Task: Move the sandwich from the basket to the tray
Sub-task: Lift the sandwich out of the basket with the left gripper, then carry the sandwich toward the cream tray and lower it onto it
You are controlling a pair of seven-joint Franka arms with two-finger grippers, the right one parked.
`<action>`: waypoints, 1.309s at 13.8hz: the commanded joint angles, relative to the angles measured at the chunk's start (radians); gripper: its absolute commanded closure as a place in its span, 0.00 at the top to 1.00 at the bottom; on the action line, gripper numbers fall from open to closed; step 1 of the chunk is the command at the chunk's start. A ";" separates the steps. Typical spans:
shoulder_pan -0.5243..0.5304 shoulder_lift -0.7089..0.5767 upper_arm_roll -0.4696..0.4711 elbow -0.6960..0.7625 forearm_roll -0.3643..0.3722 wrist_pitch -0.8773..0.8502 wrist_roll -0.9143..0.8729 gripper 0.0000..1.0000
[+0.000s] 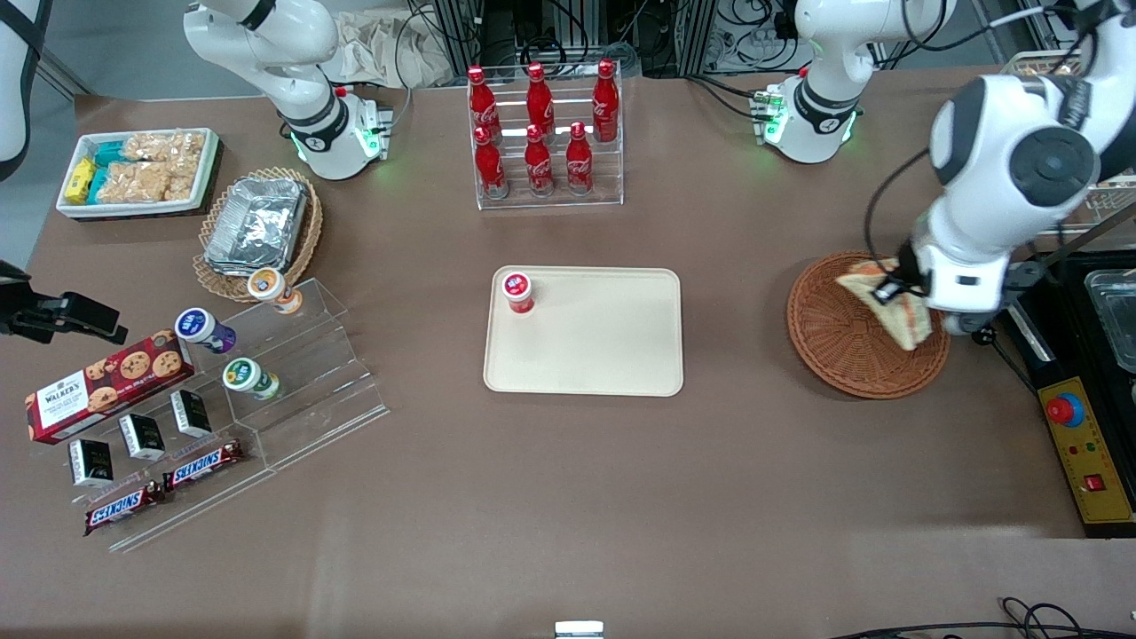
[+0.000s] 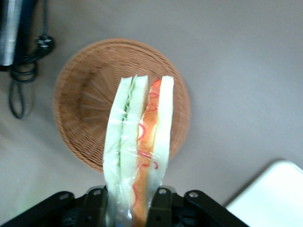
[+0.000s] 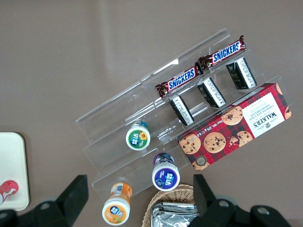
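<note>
Tray [image 1: 612, 355] lies mid-bench, one red-capped cup [image 1: 517, 291] in a corner. Basket [image 1: 843, 342] now empty beneath. Claw [image 2: 129, 198] pinching sandwich [image 2: 139, 151], lifted above basket. Carry step; next, swing to tray's bare area, lower.

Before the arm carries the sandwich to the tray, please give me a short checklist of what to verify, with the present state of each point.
1. gripper shut on the sandwich: ok.
2. Sandwich lifted out of the basket: ok, it hangs above it.
3. Wrapper intact: cannot tell.
4. Free space on the tray: ok, most of it is bare.
5. Red-lidded cup on the tray kept away from the drop point: ok, it stands in one corner.
6. Table between basket and tray free of obstacles: ok.
</note>
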 commanded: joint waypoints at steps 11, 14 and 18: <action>-0.003 0.275 -0.452 -0.171 0.026 0.530 0.080 0.00; -0.044 0.375 -0.460 -0.165 0.207 0.556 -0.056 0.00; -0.073 0.453 -0.454 -0.154 0.351 0.597 -0.198 0.00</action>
